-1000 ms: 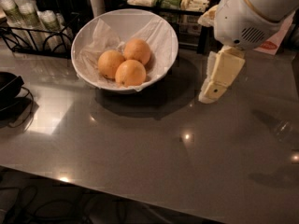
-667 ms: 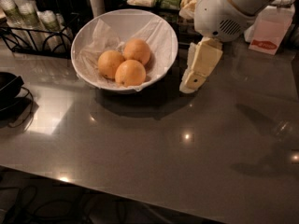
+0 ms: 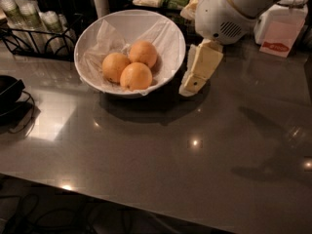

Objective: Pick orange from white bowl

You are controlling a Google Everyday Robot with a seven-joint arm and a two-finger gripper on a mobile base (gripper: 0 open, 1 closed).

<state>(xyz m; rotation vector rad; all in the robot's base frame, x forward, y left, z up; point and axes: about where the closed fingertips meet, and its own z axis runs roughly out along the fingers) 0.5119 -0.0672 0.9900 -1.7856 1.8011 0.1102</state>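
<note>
The grey table (image 3: 146,179) runs from the near edge to the back, glossy with small light spots. At its left edge lies a dark object (image 3: 7,89) that cannot be made out. Further back, left of centre, the white bowl (image 3: 168,38) stands on the table, lined with crinkled white paper (image 3: 105,35). Three oranges (image 3: 136,76) rest together in it, touching one another. Just beside the bowl's right rim the cream end effector (image 3: 191,86) hangs tip-down, well above the table and outside the bowl. The end effector is wide open. The white arm (image 3: 229,9) rises above it. Behind stand a wire rack (image 3: 29,38) and a white box (image 3: 279,33) with a red label.
</note>
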